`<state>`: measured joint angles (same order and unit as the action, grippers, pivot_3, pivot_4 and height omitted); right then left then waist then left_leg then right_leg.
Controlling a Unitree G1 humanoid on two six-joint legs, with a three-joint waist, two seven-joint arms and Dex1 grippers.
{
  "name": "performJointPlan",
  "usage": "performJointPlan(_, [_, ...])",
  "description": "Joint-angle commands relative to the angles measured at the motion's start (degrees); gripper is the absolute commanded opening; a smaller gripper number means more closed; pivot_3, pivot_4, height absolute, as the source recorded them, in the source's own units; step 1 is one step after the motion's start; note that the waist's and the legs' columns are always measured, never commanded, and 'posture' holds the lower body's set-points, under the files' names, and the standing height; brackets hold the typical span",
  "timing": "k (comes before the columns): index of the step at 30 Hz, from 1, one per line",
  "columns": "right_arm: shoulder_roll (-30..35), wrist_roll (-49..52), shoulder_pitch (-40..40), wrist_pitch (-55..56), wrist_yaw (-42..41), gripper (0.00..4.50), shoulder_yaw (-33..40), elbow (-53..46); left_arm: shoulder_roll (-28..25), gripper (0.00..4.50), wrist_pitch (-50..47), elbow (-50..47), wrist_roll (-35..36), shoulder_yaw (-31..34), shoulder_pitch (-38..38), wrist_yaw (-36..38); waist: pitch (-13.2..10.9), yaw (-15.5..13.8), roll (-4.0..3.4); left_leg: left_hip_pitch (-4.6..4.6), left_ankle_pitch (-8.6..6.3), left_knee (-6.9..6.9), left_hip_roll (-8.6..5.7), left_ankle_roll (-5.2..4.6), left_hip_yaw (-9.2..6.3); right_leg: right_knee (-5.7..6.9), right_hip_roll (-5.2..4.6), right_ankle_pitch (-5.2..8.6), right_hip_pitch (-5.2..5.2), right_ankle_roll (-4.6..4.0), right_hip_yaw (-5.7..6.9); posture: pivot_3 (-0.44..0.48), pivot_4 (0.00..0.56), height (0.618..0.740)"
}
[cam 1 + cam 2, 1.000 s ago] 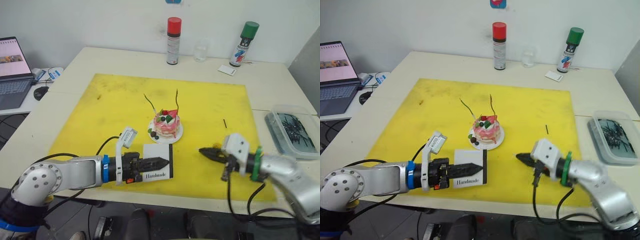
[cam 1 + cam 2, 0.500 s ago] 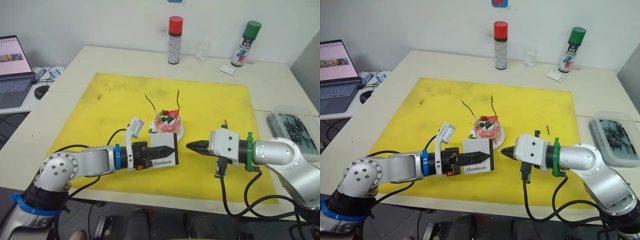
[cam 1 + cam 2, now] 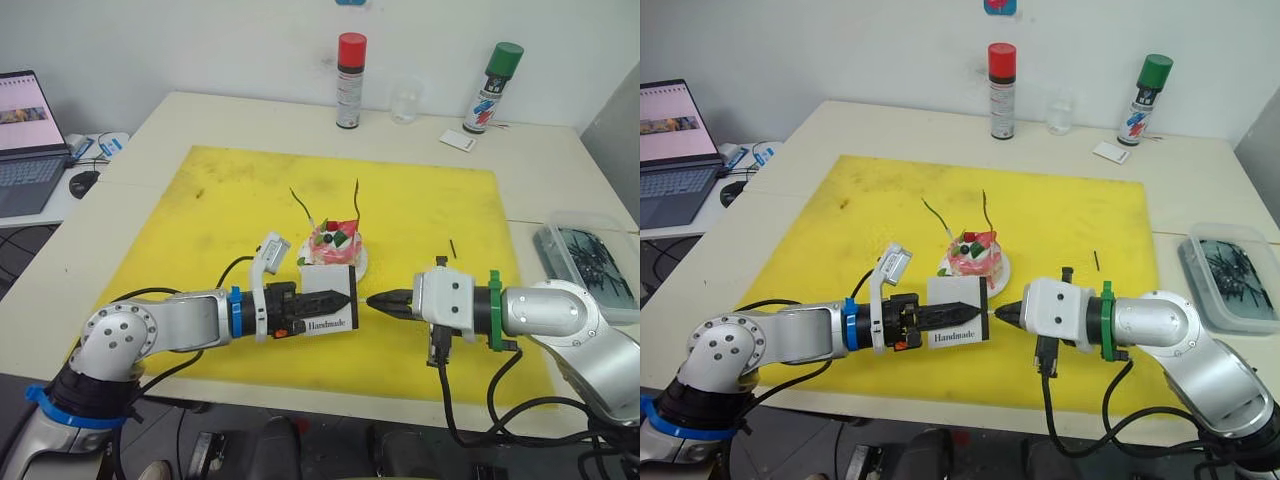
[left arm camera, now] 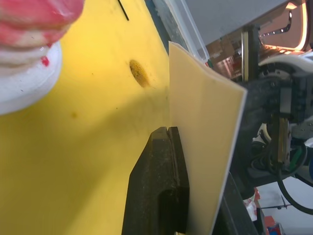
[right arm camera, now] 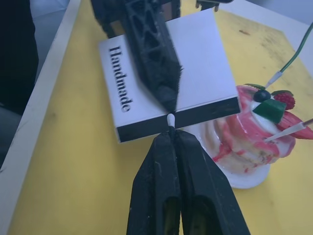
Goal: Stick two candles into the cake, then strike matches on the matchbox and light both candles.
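Observation:
My left gripper (image 3: 344,298) is shut on the white "Handmade" matchbox (image 3: 330,323), holding it upright just in front of the cake (image 3: 336,243). The cake sits on its small white plate (image 3: 359,268) with both candles standing in it, one on the left (image 3: 301,205) and one on the right (image 3: 355,200). My right gripper (image 3: 372,300) is shut on a match. The match's white head (image 5: 170,119) touches the black strip (image 5: 195,119) along the matchbox edge. Another match (image 3: 453,248) lies on the yellow mat (image 3: 230,220), to the right of the cake.
At the table's back stand a red-capped can (image 3: 348,80), a glass (image 3: 403,103), a green-capped can (image 3: 490,88) and a small white card (image 3: 455,140). A clear plastic container (image 3: 590,262) sits at the right edge. A laptop (image 3: 25,130) is on the far left.
My left gripper moved the matchbox closer to the cake. My right gripper moved left until the match head reached the box's black strip.

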<state>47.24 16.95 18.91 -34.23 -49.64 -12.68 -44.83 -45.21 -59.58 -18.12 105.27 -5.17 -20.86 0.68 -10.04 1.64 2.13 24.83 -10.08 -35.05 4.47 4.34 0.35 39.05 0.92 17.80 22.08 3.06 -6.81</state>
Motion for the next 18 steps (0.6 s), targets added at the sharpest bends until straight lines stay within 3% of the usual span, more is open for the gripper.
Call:
performJointPlan(1, [0.96,-0.01,-0.18,0.42,-0.62,0.02,0.47,-1.98,0.76,0.00,0.49,-0.34,0.02,1.57,-1.13,0.23,0.00,0.00,0.00,0.00,0.00,0.00,0.00,0.00,0.00,0.00,0.00,0.00,0.00,0.00,0.00,0.000,0.150,0.740])
performJointPlan(18, [-1.23,-4.47,3.64,0.14,-0.01,0.02,-3.46,1.88,1.59,0.00,-0.38,-1.74,0.57,1.11,-1.22,0.34,0.00,0.00,0.00,0.01,0.00,-0.01,0.00,0.00,-0.01,0.00,0.00,0.00,-0.01,0.00,0.01,0.000,0.150,0.740])
